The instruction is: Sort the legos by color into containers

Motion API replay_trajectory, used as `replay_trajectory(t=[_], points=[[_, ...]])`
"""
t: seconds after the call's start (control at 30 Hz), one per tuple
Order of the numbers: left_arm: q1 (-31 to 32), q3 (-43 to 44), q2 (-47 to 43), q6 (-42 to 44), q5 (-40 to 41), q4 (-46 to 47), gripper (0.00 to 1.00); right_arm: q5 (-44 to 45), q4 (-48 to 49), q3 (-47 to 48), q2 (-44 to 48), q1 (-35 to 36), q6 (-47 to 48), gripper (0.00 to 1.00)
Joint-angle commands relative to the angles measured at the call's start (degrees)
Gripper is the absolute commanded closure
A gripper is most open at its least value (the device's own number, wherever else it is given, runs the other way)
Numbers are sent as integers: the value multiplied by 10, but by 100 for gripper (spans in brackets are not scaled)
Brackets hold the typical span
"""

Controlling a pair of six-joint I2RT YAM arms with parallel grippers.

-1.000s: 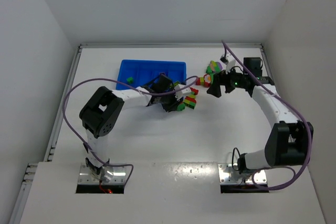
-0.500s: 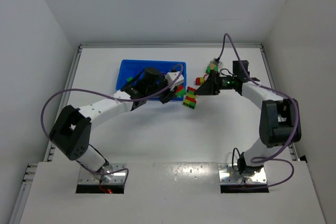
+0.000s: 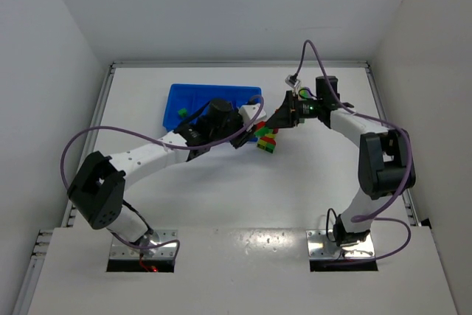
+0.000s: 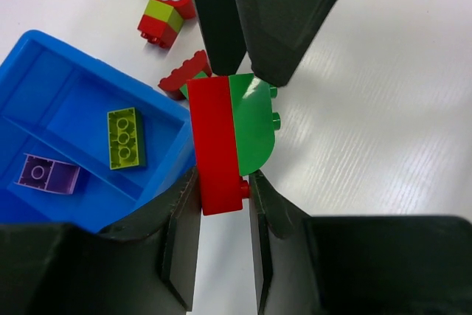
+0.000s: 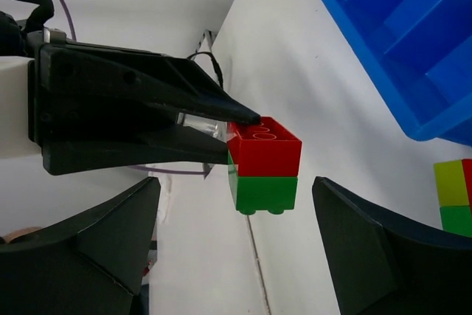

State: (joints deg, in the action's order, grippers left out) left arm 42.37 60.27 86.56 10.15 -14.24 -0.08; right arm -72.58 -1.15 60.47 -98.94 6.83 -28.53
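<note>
We see the left end effector (image 4: 223, 182) gripping a red-and-green clump (image 4: 228, 138) of legos beside the blue tray (image 4: 44, 86), with the right end effector (image 5: 236, 182) spread wide around it.
The left fingers pinch the end of the red part and hold the clump in the air just off a tray corner. In its own view, the right fingers flank the clump with gaps on both sides. The tray lies toward the far edge of the worktop (image 3: 221, 197), left of centre. One compartment holds a yellow-green brick (image 4: 124, 138), its neighbour a purple brick (image 4: 48, 175). Loose legos (image 3: 267, 139) lie just right of the tray.
</note>
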Motion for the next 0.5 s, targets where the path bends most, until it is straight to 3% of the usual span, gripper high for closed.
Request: replay_trajectory(t=[0.0, 0.23, 0.33, 0.37, 0.43, 0.47], points=[[7, 29, -13, 4, 14, 34, 92, -29, 19, 22, -10, 10, -2, 16], [7, 48, -1, -2, 26, 39, 94, -34, -125, 40, -21, 20, 144, 25], [7, 48, -1, -2, 21, 39, 94, -34, -142, 40, -21, 20, 168, 50], [7, 53, 4, -2, 16, 39, 94, -34, -136, 46, -21, 20, 168, 54], [7, 53, 4, -2, 16, 39, 94, -34, -136, 46, -21, 20, 168, 55], [7, 53, 4, -2, 16, 39, 94, -34, -136, 51, -21, 20, 168, 49]])
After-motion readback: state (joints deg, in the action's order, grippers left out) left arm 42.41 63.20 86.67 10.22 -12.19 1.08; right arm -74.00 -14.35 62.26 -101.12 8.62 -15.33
